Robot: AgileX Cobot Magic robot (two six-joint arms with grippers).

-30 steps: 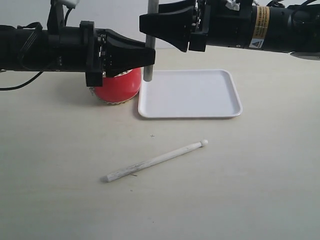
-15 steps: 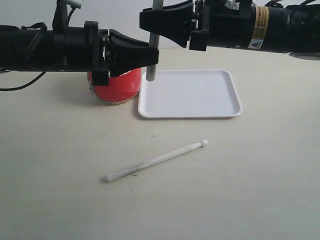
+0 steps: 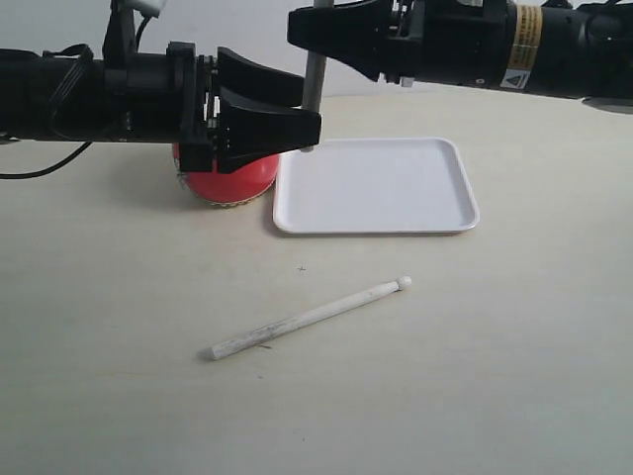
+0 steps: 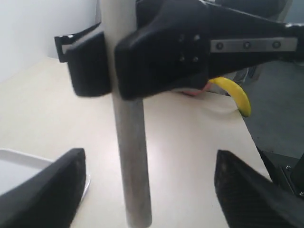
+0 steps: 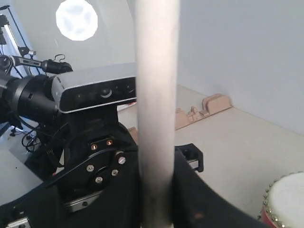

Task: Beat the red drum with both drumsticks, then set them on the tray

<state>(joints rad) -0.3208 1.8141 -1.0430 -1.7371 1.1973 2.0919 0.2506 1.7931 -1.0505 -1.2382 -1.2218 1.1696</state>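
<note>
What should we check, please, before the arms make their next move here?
1. Right gripper shut on upright drumstick: ok.
2. Left gripper jaws open, apart from that stick: ok.
3. Second drumstick picked up: not ok, it lies on the table.
4. Tray free of sticks: ok.
5. Red drum top clear to strike: cannot tell, mostly hidden.

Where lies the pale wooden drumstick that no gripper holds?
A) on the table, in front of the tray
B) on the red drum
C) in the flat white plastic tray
A: the pale wooden drumstick lies on the beige table, apart from the flat white plastic tray.
</note>
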